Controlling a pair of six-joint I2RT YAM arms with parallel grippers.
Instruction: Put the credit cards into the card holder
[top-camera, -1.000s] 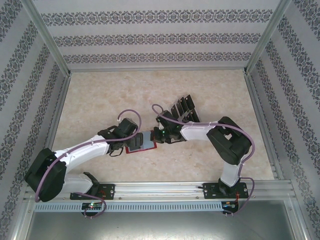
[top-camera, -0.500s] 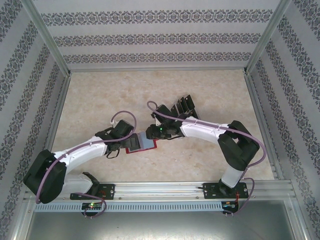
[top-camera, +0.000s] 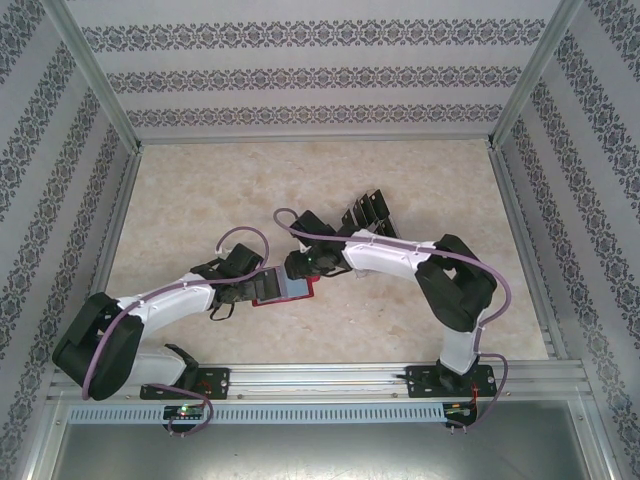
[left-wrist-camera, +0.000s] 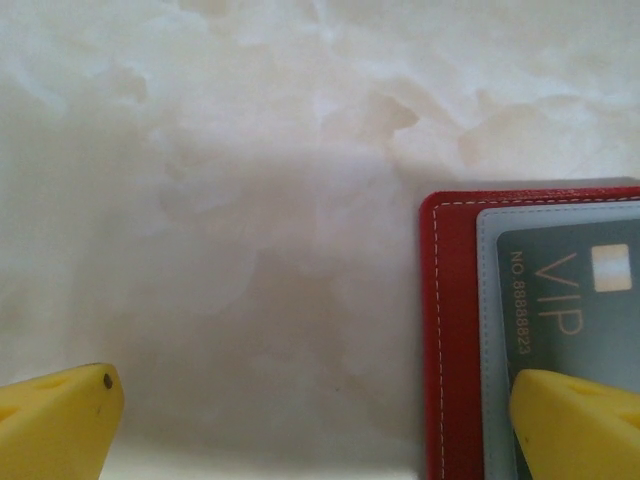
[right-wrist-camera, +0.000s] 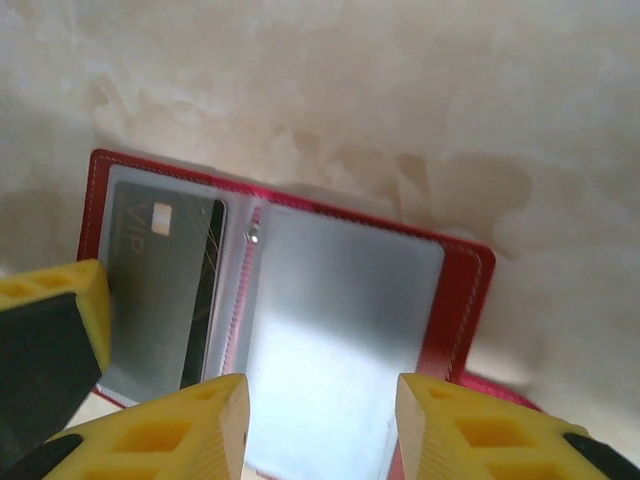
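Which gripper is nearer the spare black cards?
Right. The right gripper hovers over the open wallet, near-left of the cards; the left gripper is further left, at the wallet's left edge.

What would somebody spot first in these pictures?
The bright red card holder grabs the eye, lying open in the middle of the pale marble table with a dark VIP card tucked in one clear pocket. Next come the yellow fingers of the right hand, hovering over it, spread apart and holding nothing.
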